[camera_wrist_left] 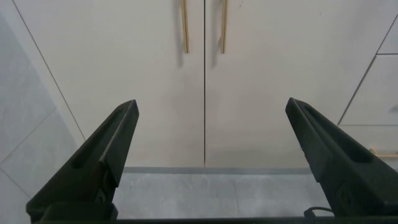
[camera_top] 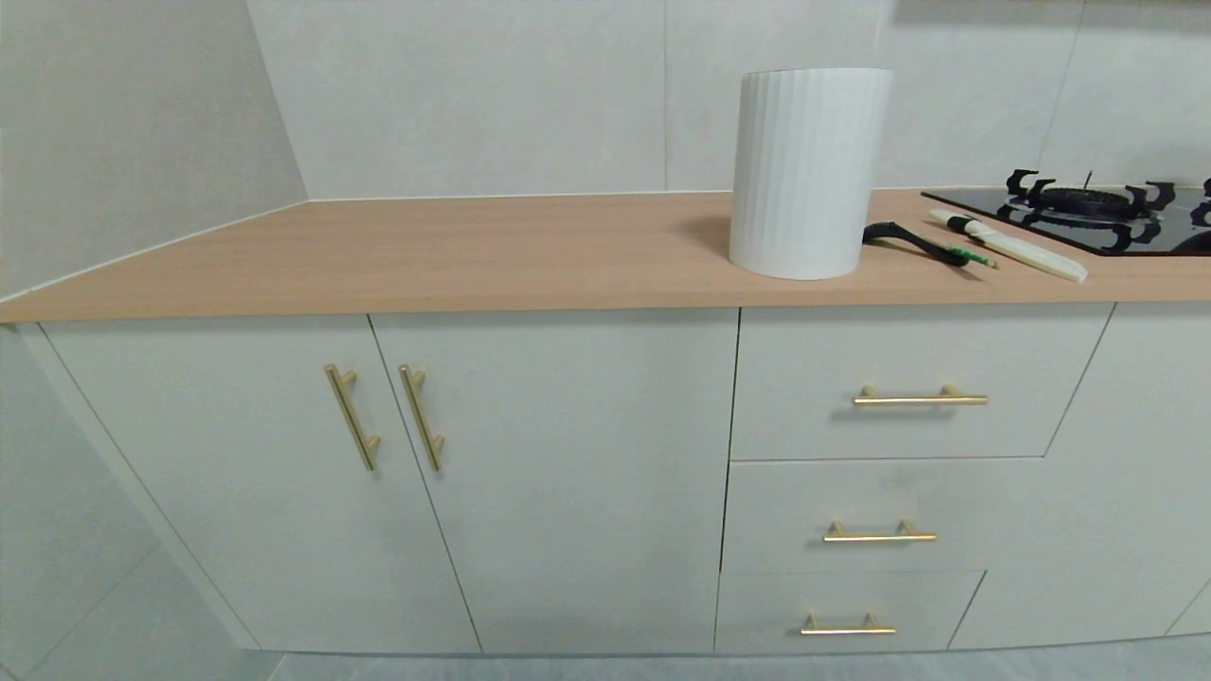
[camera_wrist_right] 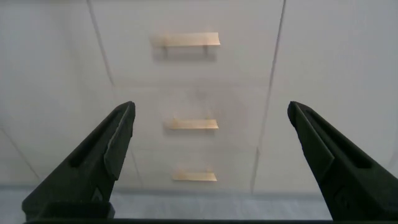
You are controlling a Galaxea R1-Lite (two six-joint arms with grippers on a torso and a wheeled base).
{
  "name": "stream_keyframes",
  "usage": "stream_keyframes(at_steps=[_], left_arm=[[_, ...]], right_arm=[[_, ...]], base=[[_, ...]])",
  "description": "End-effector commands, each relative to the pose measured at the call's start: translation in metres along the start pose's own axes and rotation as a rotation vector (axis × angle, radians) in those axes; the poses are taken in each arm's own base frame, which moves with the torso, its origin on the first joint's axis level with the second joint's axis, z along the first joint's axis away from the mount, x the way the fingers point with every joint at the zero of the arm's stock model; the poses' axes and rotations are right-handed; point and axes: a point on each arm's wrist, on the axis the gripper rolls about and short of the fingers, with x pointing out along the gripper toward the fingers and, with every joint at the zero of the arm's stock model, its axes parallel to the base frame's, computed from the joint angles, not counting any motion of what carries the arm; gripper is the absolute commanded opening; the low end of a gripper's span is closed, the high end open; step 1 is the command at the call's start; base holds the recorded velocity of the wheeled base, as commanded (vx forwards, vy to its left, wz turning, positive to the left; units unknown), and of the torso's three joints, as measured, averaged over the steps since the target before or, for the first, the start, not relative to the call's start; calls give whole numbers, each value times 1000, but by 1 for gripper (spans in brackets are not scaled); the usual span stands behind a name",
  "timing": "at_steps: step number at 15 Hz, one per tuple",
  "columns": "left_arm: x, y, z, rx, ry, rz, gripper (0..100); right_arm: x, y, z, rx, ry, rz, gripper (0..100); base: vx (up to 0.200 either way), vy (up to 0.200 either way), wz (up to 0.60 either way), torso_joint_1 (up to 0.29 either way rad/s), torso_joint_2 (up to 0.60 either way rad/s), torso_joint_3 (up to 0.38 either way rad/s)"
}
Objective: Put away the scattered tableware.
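Left gripper (camera_wrist_left: pixel 210 106) and right gripper (camera_wrist_right: pixel 210 107) hang empty and spread wide, seemingly readied to grasp, while a black utensil (camera_top: pixel 913 242) and a white utensil (camera_top: pixel 1012 248) lie at two o'clock beside the white holder (camera_top: pixel 804 170) likely meant for them.

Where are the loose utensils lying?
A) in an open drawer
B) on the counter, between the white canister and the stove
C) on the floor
B: the black utensil and the white utensil lie on the wooden counter, between the white canister and the stove.
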Motion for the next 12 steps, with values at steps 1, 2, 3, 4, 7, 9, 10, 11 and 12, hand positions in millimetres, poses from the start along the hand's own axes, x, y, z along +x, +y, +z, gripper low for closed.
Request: stream_keyframes(at_steps=[1,2,3,4,7,9,10,11,12], left_arm=[[0,0,0,-1,0,0,100],[0,0,0,0,0,0,100],[0,0,0,-1,0,0,100],[0,0,0,-1,0,0,100],[0,0,0,-1,0,0,100],[0,0,0,0,0,0,100],[0,0,0,0,0,0,100],[0,0,0,0,0,0,100],[0,0,0,0,0,0,100]], right_arm=[[27,-1,20,-4,210,78,100],[45,0,20,-27,336,123,100],[64,3,24,-32,432,141,100],[82,4,29,-32,506,145,100],[149,11,28,-37,735,148,100],[188,14,10,-39,813,147,100],[205,15,-2,-41,830,146,100],[222,17,-16,-43,851,143,100],[237,18,-27,-46,859,140,100]], base=[[0,0,0,0,0,0],[0,0,0,0,0,0],[0,0,0,0,0,0],[0,0,0,0,0,0],[0,0,0,0,0,0],[0,0,0,0,0,0],[0,0,0,0,0,0],[0,0,0,0,0,0],[0,0,0,0,0,0]])
